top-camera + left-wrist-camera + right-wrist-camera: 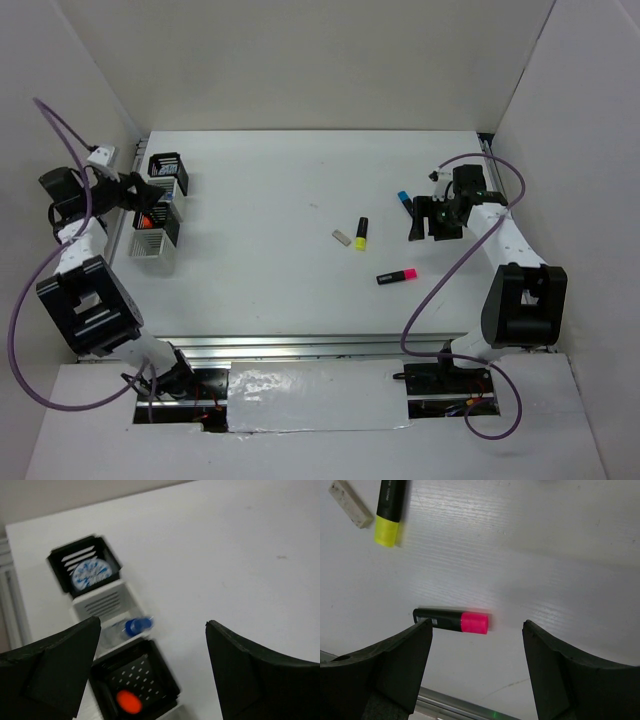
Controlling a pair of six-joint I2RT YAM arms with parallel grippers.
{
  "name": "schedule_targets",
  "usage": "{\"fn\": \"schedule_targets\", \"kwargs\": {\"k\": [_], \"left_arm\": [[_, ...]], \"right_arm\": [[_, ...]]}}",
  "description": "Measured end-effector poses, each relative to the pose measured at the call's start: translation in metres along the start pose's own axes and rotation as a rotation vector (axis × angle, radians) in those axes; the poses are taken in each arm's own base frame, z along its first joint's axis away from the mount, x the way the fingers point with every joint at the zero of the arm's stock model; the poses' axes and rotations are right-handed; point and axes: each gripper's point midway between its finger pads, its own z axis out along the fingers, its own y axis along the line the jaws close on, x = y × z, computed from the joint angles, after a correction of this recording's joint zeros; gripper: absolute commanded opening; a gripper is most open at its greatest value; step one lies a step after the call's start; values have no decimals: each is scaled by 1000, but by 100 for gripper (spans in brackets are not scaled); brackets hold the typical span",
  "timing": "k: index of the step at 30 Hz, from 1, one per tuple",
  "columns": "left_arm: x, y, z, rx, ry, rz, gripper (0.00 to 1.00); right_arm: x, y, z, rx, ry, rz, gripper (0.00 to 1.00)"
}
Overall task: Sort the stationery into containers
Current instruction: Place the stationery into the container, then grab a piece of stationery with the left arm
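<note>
My left gripper (150,200) hangs open and empty over the row of cups; its jaws stand wide apart in the left wrist view (152,630). Below it, a black cup (60,560) holds the blue-white pot (90,573). A white cup (100,606) holds a blue-capped bottle (137,626). A black mesh cup (165,672) holds an orange object (127,701). My right gripper (428,225) is open and empty above the pink highlighter (452,621) (397,276). The yellow highlighter (361,233) and the beige eraser (342,237) lie mid-table. A blue-capped highlighter (403,198) lies beside the right gripper.
A white slatted cup (150,246) stands at the near end of the row. White walls close in the table on three sides. A metal rail (300,348) runs along the near edge. Purple cables (60,130) loop off both arms.
</note>
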Motion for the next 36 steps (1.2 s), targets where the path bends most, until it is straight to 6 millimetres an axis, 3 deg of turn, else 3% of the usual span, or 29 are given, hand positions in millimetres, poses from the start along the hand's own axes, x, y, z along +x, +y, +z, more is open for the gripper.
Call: {"fn": "schedule_targets", "kwargs": {"k": [3, 8, 10, 12, 16, 20, 23, 25, 28, 33, 36], "left_arm": [[-28, -44, 9, 78, 6, 123, 99], [-81, -169, 10, 315, -52, 454, 99], [-94, -211, 7, 415, -86, 529, 99], [-95, -237, 13, 463, -84, 524, 99], [-66, -280, 55, 543, 55, 488, 99], [-7, -332, 99, 601, 273, 442, 80], [25, -369, 124, 623, 394, 424, 78], [44, -398, 132, 661, 439, 429, 80], [73, -436, 128, 730, 488, 440, 83], [107, -502, 129, 866, 502, 451, 78], [126, -537, 145, 901, 508, 464, 76]], "right_arm": [[0, -3, 0, 14, 1, -8, 79], [0, -11, -1, 41, 0, -21, 80], [-1, -17, -3, 51, -3, -16, 80], [-1, -22, -5, 60, -8, -12, 80], [-3, -33, -10, 79, -20, 6, 80], [-3, -40, -15, 92, -31, 25, 80], [-2, -47, -18, 101, -40, 55, 79], [2, -52, -21, 109, -44, 77, 79], [13, -57, -26, 118, -41, 110, 79], [20, -66, -32, 119, -49, 180, 79], [24, -74, -36, 122, -53, 224, 79]]}}
